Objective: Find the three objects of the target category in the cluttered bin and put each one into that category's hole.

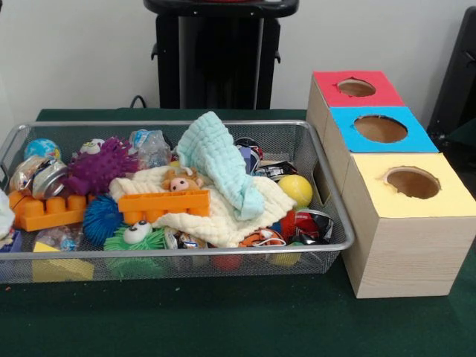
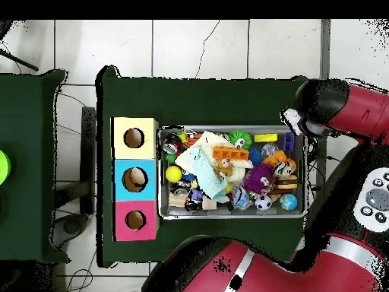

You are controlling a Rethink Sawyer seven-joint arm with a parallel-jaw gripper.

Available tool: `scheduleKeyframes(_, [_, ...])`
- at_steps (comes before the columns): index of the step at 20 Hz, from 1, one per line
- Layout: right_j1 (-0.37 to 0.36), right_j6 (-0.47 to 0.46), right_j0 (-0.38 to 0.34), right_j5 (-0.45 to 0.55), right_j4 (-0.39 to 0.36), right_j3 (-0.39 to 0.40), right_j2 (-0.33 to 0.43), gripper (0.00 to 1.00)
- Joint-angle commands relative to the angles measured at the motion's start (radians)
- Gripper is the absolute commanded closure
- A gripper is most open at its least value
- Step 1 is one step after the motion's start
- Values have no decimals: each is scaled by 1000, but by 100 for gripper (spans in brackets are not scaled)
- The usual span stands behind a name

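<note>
The wire mesh bin [image 1: 178, 253] stands on the green table, full of clutter; it also shows in the overhead view [image 2: 228, 216]. Crinkly wrappers lie among the toys. A clear one with blue print [image 1: 151, 146] is at the back. A shiny red, black and silver one [image 1: 311, 224] is at the front right. A white one with coloured print [image 1: 260, 239] peeks from under the cream cloth. My gripper does not show in the front view. In the overhead view the arm's end [image 2: 295, 122] hangs by the bin's corner, its tip unclear.
Three wooden boxes stand beside the bin, with red [image 1: 327, 82], blue [image 1: 346, 123] and yellow [image 1: 372, 197] tops, each with a round hole. A mint cloth [image 1: 216, 160], a cream cloth [image 1: 216, 216], orange bricks [image 1: 163, 204], a purple spiky ball [image 1: 100, 169] and a yellow ball [image 1: 296, 190] cover much of the bin.
</note>
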Motion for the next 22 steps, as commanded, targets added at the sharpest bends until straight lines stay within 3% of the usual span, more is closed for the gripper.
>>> scheduleKeyframes(1, [26, 180, 23, 61, 94, 55, 135, 100])
scheduleKeyframes(9, [34, 236, 67, -7, 172, 108, 145, 100])
scheduleKeyframes(22, [56, 334, 156, 21, 235, 98, 77, 100])
